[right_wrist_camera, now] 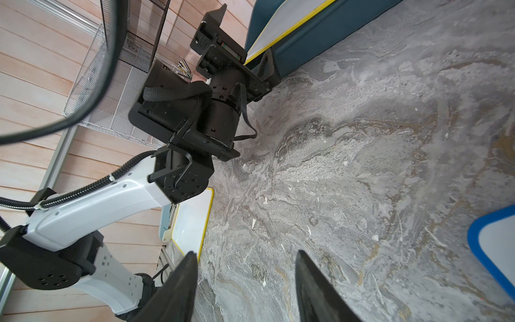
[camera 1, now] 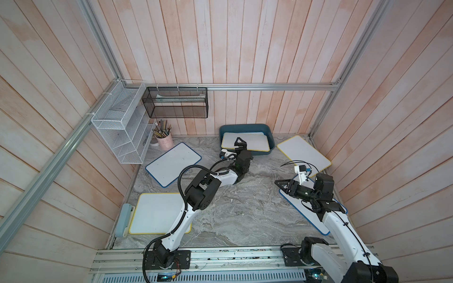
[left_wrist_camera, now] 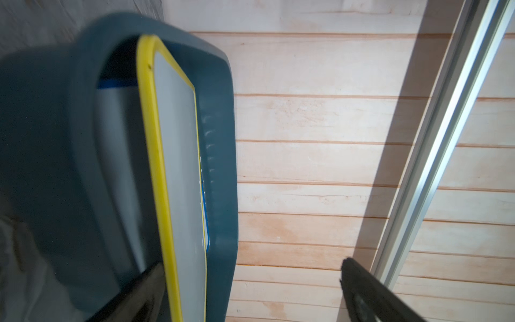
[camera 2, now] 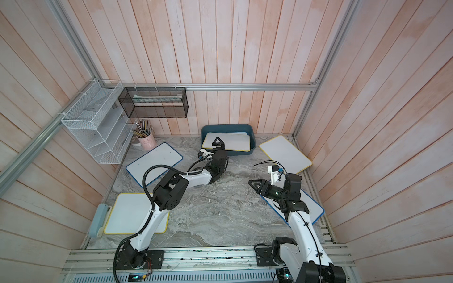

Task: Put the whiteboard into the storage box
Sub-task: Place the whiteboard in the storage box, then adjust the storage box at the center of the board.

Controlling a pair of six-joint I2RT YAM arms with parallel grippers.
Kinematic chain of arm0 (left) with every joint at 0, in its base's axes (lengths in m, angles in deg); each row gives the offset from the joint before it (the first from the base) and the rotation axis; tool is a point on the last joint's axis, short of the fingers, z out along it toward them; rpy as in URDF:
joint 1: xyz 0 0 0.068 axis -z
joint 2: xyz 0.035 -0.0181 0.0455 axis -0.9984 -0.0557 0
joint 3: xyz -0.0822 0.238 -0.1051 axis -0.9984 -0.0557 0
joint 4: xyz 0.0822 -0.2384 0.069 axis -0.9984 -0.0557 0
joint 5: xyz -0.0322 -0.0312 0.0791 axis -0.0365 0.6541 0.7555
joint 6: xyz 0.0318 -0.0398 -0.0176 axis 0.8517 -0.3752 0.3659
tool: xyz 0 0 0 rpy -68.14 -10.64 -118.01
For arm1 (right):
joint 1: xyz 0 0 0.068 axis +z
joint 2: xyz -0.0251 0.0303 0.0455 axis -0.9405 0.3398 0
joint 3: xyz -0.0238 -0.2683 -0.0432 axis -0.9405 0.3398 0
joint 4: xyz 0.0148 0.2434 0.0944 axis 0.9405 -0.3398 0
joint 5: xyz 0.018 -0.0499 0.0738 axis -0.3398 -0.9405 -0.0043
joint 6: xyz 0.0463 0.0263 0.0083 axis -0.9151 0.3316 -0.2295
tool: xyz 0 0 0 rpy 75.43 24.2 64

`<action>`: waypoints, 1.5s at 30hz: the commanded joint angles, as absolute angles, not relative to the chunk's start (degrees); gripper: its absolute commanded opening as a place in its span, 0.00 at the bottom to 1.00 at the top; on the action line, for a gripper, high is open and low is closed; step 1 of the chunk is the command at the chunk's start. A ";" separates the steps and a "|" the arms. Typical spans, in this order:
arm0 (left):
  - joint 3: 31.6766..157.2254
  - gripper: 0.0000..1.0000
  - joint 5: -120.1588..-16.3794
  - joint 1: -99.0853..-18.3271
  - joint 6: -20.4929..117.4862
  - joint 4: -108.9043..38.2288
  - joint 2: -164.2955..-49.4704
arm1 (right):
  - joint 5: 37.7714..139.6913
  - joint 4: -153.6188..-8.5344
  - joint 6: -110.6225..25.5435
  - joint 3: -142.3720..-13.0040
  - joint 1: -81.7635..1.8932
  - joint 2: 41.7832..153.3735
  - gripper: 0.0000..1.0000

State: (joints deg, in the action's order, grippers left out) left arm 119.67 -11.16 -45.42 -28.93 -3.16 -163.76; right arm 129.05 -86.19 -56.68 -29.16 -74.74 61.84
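The yellow-rimmed whiteboard (camera 1: 255, 141) lies in the storage box (camera 1: 245, 127), on a blue-rimmed whiteboard (left_wrist_camera: 122, 156), its near edge maybe up on the front wall. The left end effector (camera 1: 240, 141) is spread wide just at that edge and pinches nothing. The right end effector (right_wrist_camera: 245, 253) hangs half spread over the bench (camera 1: 245, 208), empty. This looks like the letting-go step. Next, the left arm should lift away without bumping the board.

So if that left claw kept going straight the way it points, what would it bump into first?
Most likely the yellow-edged whiteboard in the storage box; the open left claw straddles its near edge, though depth is unclear.
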 commanded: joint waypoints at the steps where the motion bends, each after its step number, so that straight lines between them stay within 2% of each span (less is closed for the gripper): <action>1: 114.15 1.00 -9.80 -47.27 -25.73 -3.16 -161.85 | 129.11 -84.34 -57.32 -28.47 -75.08 61.71 0.57; 9: 104.47 1.00 -12.42 -48.77 -17.61 5.36 -154.94 | 125.02 -82.50 -55.10 -31.36 -75.01 67.11 0.57; 20: 83.96 1.00 -18.60 -49.02 -1.35 14.56 -137.96 | 113.65 -67.99 -58.07 -43.55 -75.17 90.96 0.57; 24: 75.11 1.00 -28.90 -52.29 1.98 20.72 -133.92 | 111.71 -62.45 -59.05 -50.21 -75.23 102.64 0.57; 27: 72.27 0.99 -39.94 -56.78 0.35 17.83 -131.68 | 110.17 -63.17 -58.45 -58.09 -75.45 111.44 0.57; 32: 72.44 1.00 -51.72 -62.35 5.94 10.66 -129.77 | 110.24 -62.85 -60.65 -71.42 -75.28 123.06 0.55; 38: 82.15 0.99 -68.96 -67.93 9.78 2.95 -136.10 | 109.07 -73.97 -57.18 -92.63 -75.16 137.13 0.54; 45: 91.94 0.97 -76.66 -69.53 11.69 -2.37 -144.33 | 111.30 -82.70 -55.00 -109.47 -74.66 148.69 0.51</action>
State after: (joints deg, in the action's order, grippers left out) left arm 89.68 -70.21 -69.20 8.97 2.04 -141.49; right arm 110.05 -76.38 -56.75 -105.55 -75.02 145.57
